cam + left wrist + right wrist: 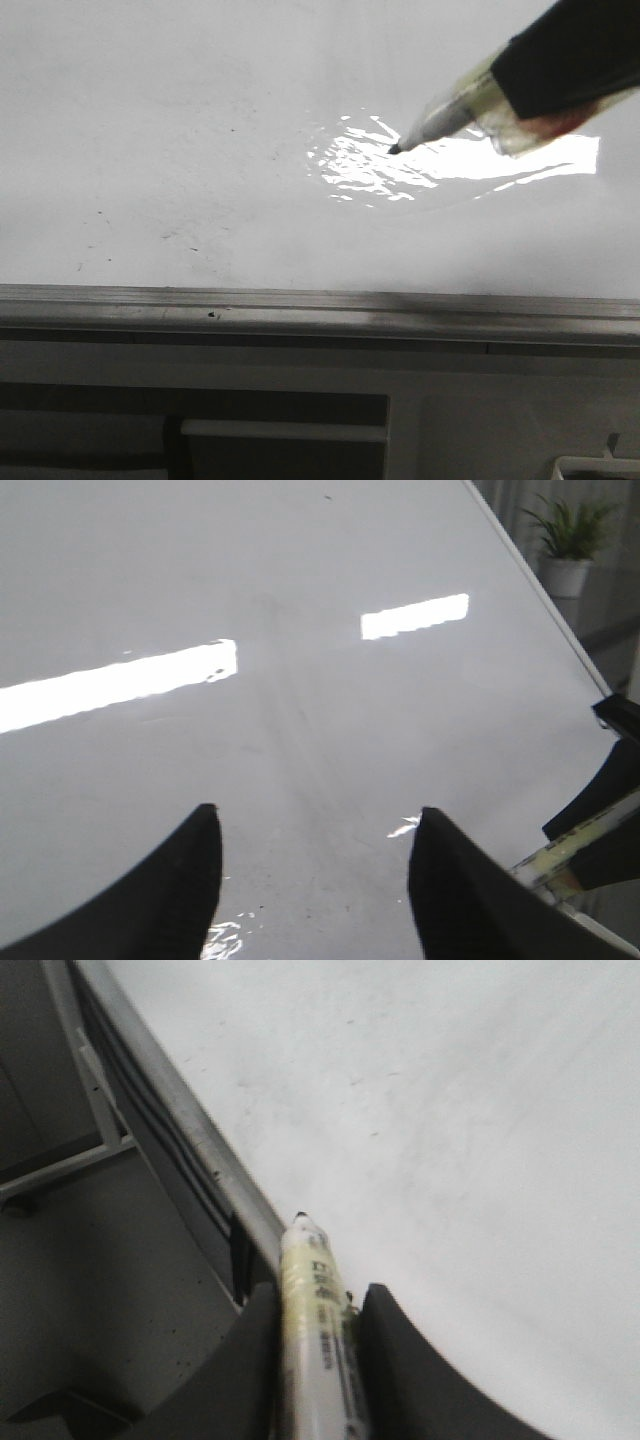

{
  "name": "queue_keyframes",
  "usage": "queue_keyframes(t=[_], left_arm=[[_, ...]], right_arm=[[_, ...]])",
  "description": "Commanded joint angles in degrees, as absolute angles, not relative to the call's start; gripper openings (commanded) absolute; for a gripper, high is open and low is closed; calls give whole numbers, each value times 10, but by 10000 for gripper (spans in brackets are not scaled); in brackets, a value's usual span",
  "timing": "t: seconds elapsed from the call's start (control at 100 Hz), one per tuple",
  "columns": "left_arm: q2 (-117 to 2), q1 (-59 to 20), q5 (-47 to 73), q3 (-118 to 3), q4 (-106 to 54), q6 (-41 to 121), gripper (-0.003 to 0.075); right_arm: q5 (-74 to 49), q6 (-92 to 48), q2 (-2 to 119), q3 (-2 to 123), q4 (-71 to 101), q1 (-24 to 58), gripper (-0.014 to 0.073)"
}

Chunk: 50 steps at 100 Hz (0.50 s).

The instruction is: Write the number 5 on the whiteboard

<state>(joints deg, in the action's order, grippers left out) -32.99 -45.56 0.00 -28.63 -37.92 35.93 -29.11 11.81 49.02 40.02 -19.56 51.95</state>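
Note:
The whiteboard (200, 110) is a large glossy white board with glare and a few tiny black specks; it also shows in the left wrist view (300, 600) and the right wrist view (460, 1110). No drawn number 5 shows on it. My right gripper (318, 1295) is shut on a pale marker (312, 1290). In the front view the gripper (570, 60) comes in from the upper right and the marker (445, 115) slants down-left, its black tip at or just above the board in the glare. My left gripper (315, 825) is open and empty over the board.
A grey metal edge strip (300, 305) runs along the board's near side, with a grey frame and dark openings (280, 430) below it. A potted plant (570, 540) stands beyond the board's far corner. The right arm and marker (590, 830) show beside the left gripper.

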Motion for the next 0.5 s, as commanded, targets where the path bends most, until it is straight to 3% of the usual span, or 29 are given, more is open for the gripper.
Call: queue_keyframes(t=[0.0, 0.17, 0.49], left_arm=[[-309, -426, -37, -280, -418, 353, 222], [-298, -397, -29, -247, -462, 353, -22], [-298, -397, -19, -244, -462, 353, -20]], right_arm=[[-249, 126, 498, 439, -215, 494, -42], [-252, 126, 538, 476, -249, 471, -42], [-255, 128, 590, 510, -326, 471, -42]])
